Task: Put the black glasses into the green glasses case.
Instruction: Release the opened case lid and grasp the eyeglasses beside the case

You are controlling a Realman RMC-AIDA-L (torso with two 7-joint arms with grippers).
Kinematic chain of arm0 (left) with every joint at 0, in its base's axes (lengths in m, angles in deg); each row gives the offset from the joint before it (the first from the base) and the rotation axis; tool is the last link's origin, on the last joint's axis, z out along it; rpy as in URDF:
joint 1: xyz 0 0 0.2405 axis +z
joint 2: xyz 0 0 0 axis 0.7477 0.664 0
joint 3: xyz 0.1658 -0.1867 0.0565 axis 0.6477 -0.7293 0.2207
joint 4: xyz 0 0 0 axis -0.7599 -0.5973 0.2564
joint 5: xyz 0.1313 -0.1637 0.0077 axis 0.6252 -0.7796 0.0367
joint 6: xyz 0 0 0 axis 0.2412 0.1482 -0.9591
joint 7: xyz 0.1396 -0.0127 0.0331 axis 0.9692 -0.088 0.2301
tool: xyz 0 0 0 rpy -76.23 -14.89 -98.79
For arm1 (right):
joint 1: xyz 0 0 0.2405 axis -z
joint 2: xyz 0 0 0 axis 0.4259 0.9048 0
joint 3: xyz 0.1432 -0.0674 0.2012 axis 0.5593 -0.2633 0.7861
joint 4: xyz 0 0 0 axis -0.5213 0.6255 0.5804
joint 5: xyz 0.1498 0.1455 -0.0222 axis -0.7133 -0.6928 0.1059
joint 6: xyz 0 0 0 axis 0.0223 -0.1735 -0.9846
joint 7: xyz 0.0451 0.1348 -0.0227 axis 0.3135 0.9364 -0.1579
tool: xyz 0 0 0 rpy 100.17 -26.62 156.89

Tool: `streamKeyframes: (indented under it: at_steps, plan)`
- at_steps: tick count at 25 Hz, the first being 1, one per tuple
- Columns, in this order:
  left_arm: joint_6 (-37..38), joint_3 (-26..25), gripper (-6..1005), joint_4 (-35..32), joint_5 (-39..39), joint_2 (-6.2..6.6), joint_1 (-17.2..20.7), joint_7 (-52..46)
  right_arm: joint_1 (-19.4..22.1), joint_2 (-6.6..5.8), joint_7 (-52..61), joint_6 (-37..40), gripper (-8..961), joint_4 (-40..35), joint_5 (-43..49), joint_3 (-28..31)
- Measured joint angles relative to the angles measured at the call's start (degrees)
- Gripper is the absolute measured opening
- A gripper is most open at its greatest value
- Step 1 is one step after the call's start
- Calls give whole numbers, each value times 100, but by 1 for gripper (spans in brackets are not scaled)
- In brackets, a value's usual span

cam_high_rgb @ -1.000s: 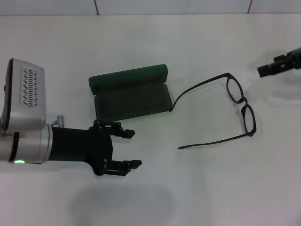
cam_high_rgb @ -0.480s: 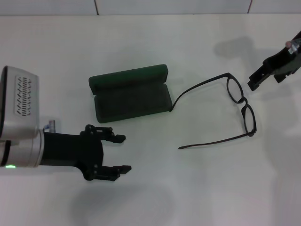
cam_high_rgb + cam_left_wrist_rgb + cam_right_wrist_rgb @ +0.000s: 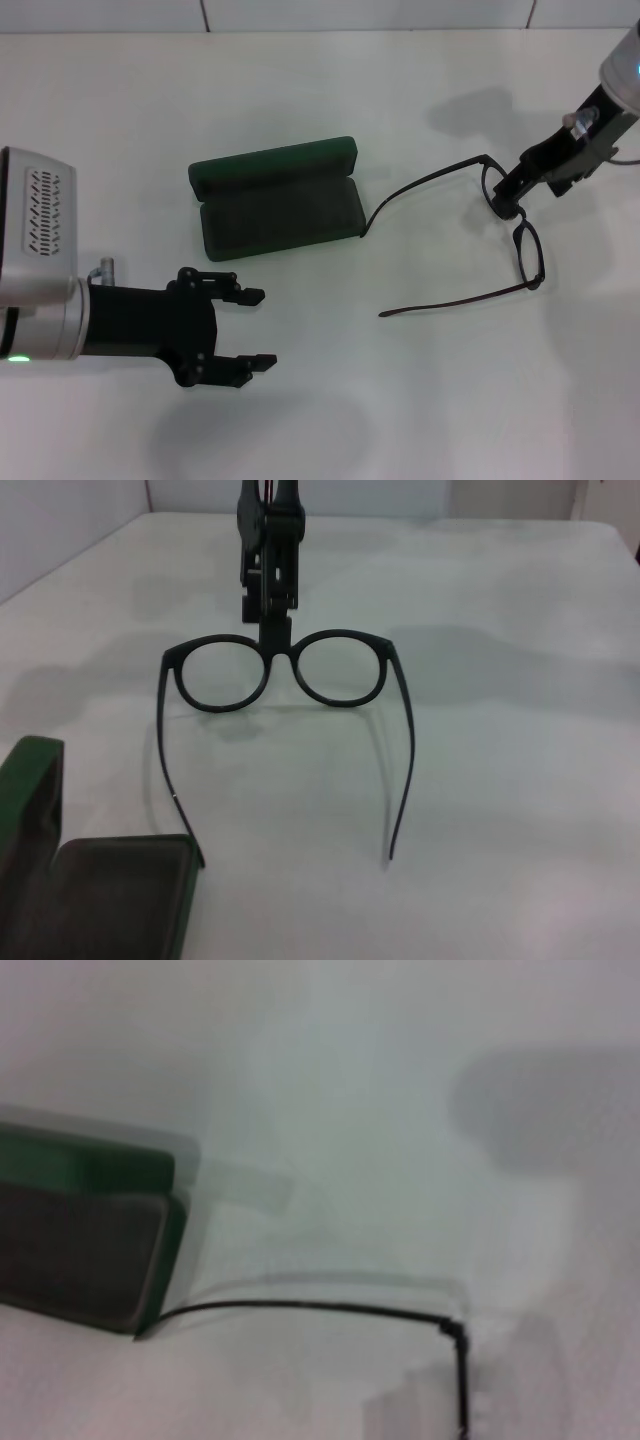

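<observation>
The green glasses case (image 3: 277, 199) lies open on the white table, its dark lining facing up. To its right the black glasses (image 3: 527, 256) rest with both temple arms spread toward the case. My right gripper (image 3: 507, 192) hangs over the glasses' far lens and bridge; in the left wrist view that gripper (image 3: 272, 630) stands right at the bridge of the glasses (image 3: 340, 668). The case (image 3: 110, 895) shows near that camera. The right wrist view holds the case (image 3: 85, 1250) and one temple arm of the glasses (image 3: 320, 1307). My left gripper (image 3: 260, 329) is open, near the table's front, below the case.
The white table (image 3: 400, 400) stretches around everything, and a tiled wall line (image 3: 300, 28) borders its far edge. Shadows of both arms fall on the table.
My right gripper has moved in from the right edge and down onto the glasses' frame. The left arm drew back to the left and has since held still.
</observation>
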Motion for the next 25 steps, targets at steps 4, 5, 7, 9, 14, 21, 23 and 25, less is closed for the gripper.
streamKeyframes:
  at_steps: [4, 5, 7, 9, 14, 21, 23, 25]
  plan:
    - [37, -12, 733, 0, 0, -4, -22, 5, 89, 88, 24, 10, 841, 9, -1, -2]
    - [37, -13, 733, 0, 0, -5, -24, 8, 115, 103, 25, -10, 841, 9, -3, 1]
    - [36, -14, 734, 7, 1, -10, -36, 15, 158, 121, 30, -80, 841, 9, -7, 26]
    - [34, -15, 734, 44, 0, -10, -54, 23, 187, 136, 36, -156, 842, 9, -12, 58]
    - [26, -19, 735, 125, -5, -5, -78, 26, 219, 156, 201, -307, 825, 25, -22, 63]
    - [13, -20, 735, 135, 2, -10, -80, 29, 237, 160, 243, -323, 648, 95, -103, 61]
    - [13, -20, 736, 139, 2, -10, -79, 29, 238, 159, 244, -347, 556, 141, -103, 61]
    - [11, -20, 736, 144, 3, -10, -79, 30, 238, 160, 244, -360, 465, 154, -103, 62]
